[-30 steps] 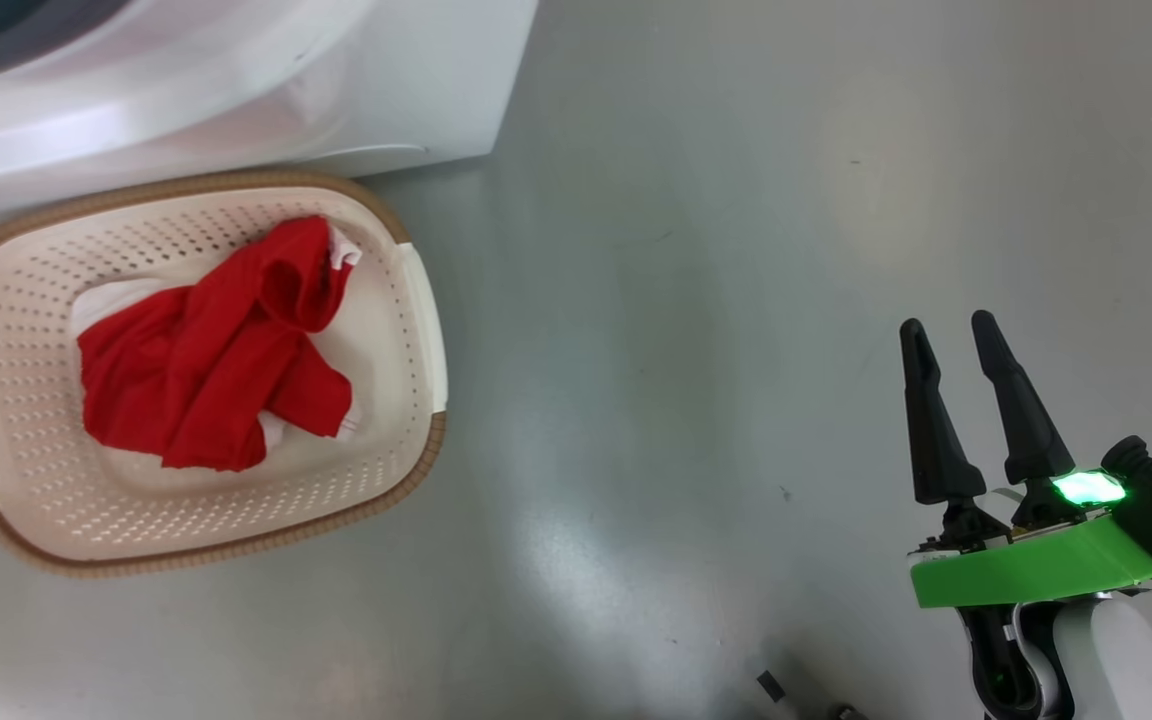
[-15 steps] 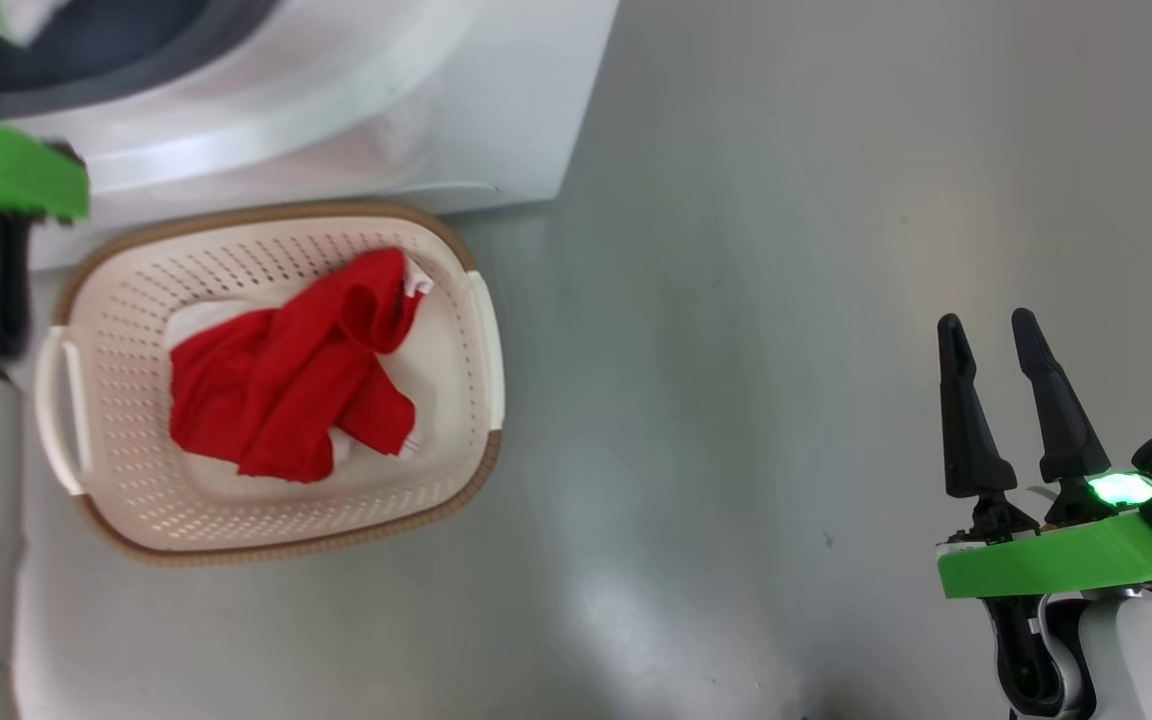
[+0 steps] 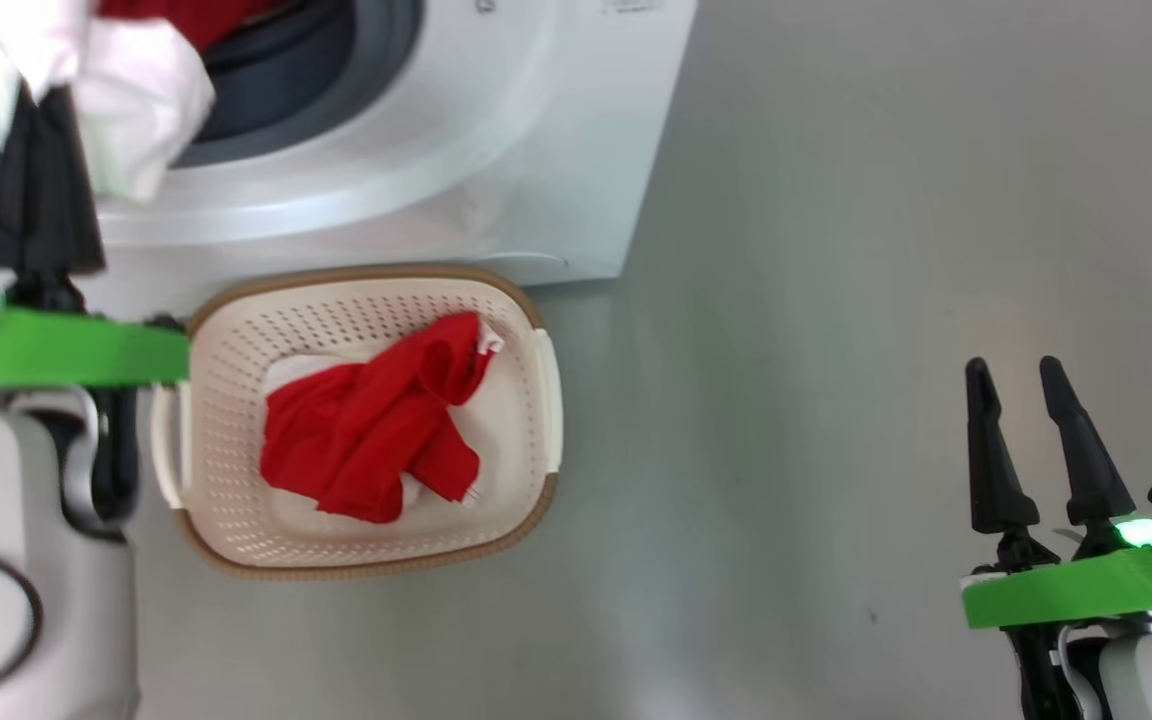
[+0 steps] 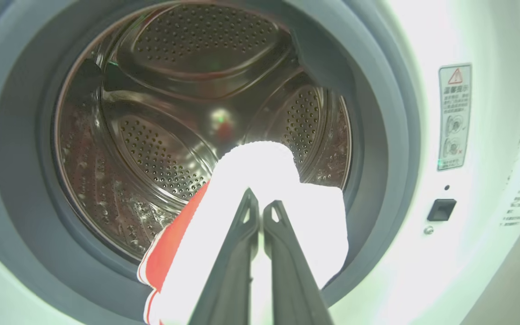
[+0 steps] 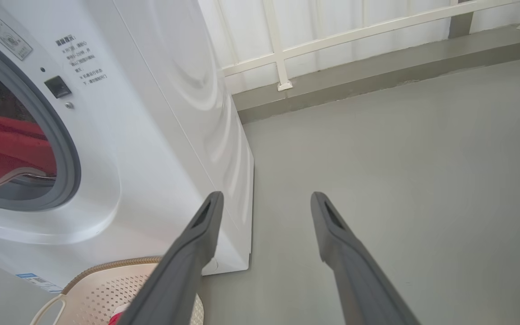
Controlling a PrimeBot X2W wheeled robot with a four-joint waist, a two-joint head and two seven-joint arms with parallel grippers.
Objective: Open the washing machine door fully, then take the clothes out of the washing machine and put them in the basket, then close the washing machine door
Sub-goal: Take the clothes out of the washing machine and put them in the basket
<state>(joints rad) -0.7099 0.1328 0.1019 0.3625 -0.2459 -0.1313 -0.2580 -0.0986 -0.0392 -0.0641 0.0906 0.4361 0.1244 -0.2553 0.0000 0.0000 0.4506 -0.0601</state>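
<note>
Pinching white-and-red garment (image 4: pixel 260 167) in left tool (image 4: pixel 260 208), pressed together, at washing machine (image 3: pixel 536 150) mouth. Holding right tool (image 3: pixel 1014 372) spread and empty, well right of machine. Best to draw clear of gasket (image 4: pixel 377 135), then release over basket (image 3: pixel 356 272) just in front of machine, onto red clothes (image 3: pixel 366 440) there.

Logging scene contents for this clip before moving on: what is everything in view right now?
washing machine: one, white, behind the basket
drum: one, steel, inside the washing machine
gasket: one, grey, around the drum mouth
basket: one, cream with brown rim, on the floor
basket garment: one, red with white, in the basket
held garment: one, white and red, at the drum mouth
railing: one, white, beyond the floor
floor: one, grey, underneath everything
left hand: one, dark fingers, shut on the held garment
right hand: one, dark fingers, open over the floor
</note>
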